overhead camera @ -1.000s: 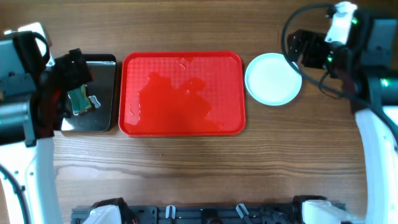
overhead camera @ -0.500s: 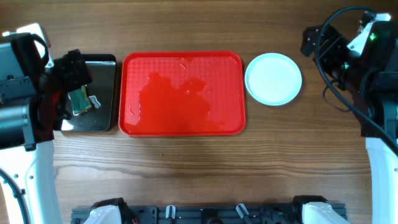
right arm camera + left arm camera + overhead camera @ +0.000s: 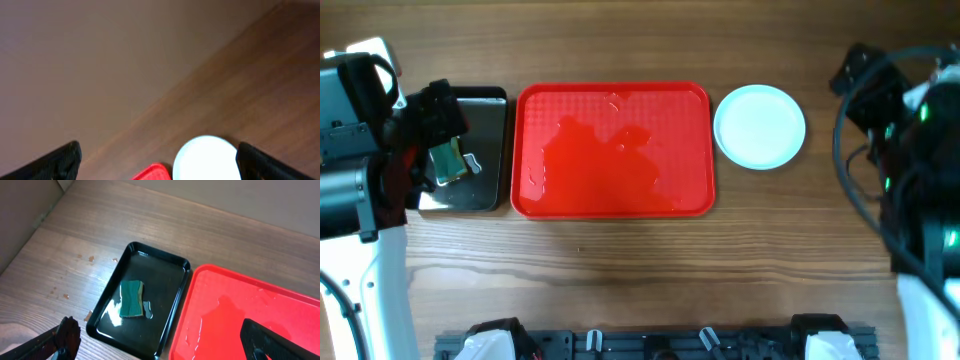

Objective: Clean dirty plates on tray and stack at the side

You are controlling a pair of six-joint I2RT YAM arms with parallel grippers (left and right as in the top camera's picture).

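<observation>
The red tray (image 3: 612,150) lies in the middle of the table with wet streaks on it and no plates on it; it also shows in the left wrist view (image 3: 240,315) and the right wrist view (image 3: 152,172). A stack of pale plates (image 3: 759,126) sits on the wood right of the tray, also in the right wrist view (image 3: 206,157); only the top one shows. My left gripper (image 3: 162,345) is open and empty above the black tray. My right gripper (image 3: 157,160) is open and empty, raised to the right of the plates.
A black tray (image 3: 470,150) left of the red tray holds a green sponge (image 3: 448,160), also seen in the left wrist view (image 3: 131,298), with water pooled round it. Water drops lie on the wood by the black tray (image 3: 145,295).
The right arm has drawn back to the right and upward, away from the plates. The left arm, the sponge, the trays and the plates have not moved.
</observation>
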